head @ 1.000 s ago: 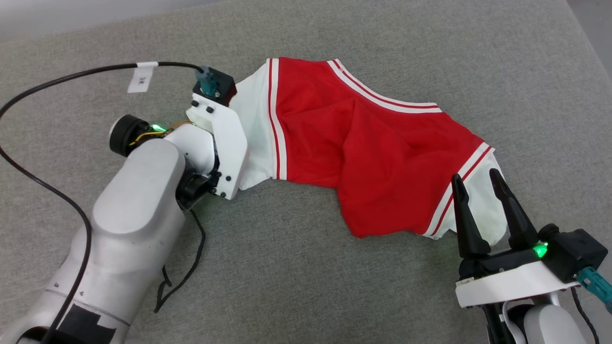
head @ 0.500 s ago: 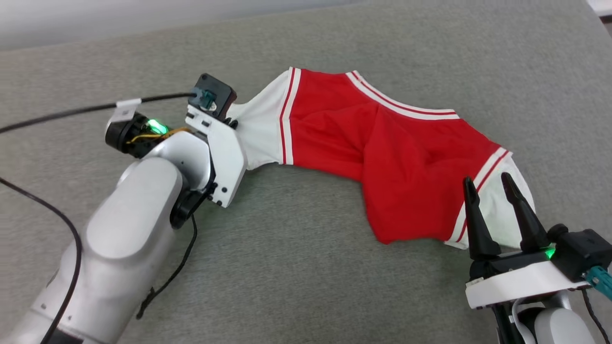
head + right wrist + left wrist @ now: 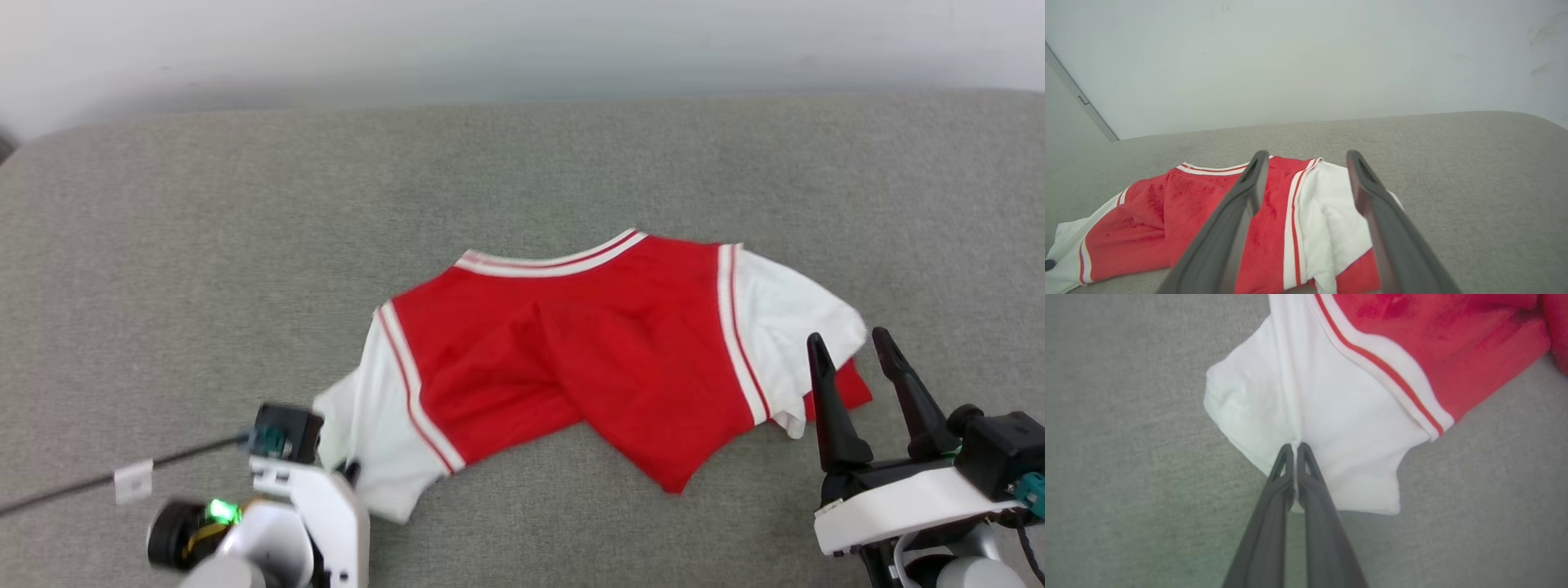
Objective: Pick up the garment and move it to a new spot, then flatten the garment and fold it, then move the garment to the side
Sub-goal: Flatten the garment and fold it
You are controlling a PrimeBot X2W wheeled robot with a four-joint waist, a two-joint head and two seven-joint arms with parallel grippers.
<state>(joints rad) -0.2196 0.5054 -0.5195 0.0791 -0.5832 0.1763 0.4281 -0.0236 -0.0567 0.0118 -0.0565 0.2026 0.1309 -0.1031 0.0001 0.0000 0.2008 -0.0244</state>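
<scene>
Left gripper point(image 3: 1295, 446) clamped on the white sleeve point(image 3: 1331, 416) of the red jersey T-shirt point(image 3: 588, 359), which lies rumpled on grey upholstery point(image 3: 522, 163) ahead of it. Right gripper point(image 3: 847, 336): jaws apart, opposite sleeve point(image 3: 784, 327) just beyond its tips. Tagged black cable point(image 3: 133, 480) beside the left wrist.

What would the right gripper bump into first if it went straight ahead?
Hard to say. The white sleeve of the garment lies just ahead of the open right gripper, but height is unclear, so it might meet the sleeve or pass over it and the grey cushion.
</scene>
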